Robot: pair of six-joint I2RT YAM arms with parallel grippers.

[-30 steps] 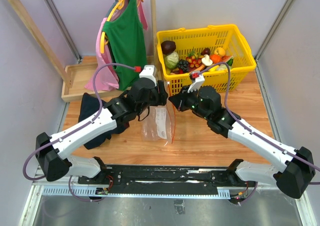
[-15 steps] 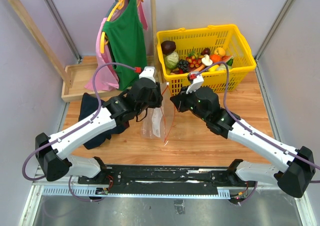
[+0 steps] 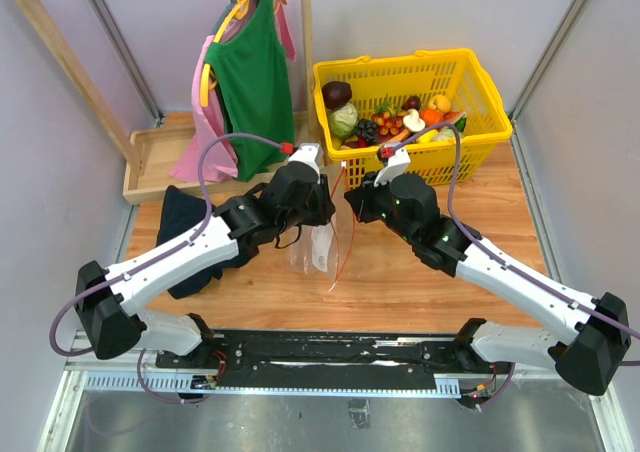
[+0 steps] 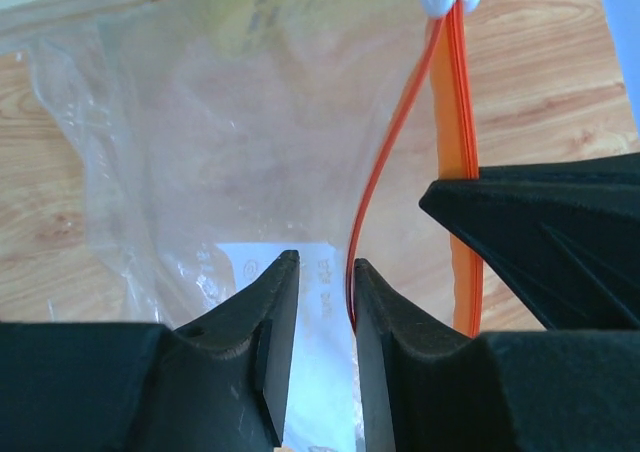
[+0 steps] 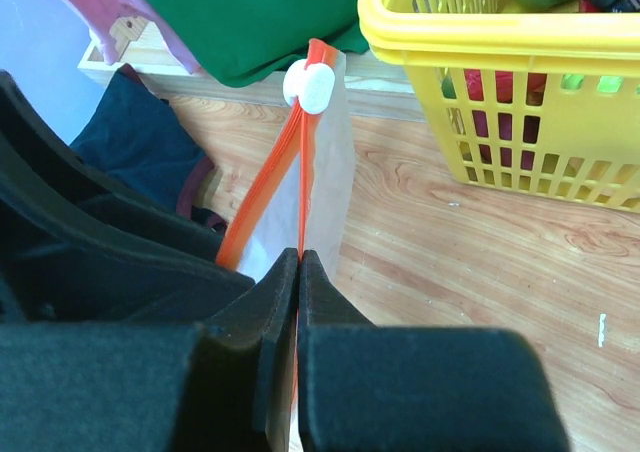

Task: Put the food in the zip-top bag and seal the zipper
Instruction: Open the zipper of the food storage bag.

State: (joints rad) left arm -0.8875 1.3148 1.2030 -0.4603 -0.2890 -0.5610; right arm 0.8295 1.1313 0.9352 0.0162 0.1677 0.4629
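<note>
The clear zip-top bag hangs off the table between my two grippers. Its orange-red zipper has one strip bowed apart from the other, so the mouth gapes. My right gripper is shut on one zipper strip, below the white slider. My left gripper has its jaws a narrow gap apart. The other strip lies against one fingertip, and the bag's white label shows through the gap. The food lies in the yellow basket.
The basket stands just behind the bag at the back right. A green top and a pink garment hang on a wooden rack at the back left. Below them are a wooden tray and a dark cloth.
My left gripper has moved slightly toward the front. The bag still hangs off the table, and its zipper strips have bowed apart.
</note>
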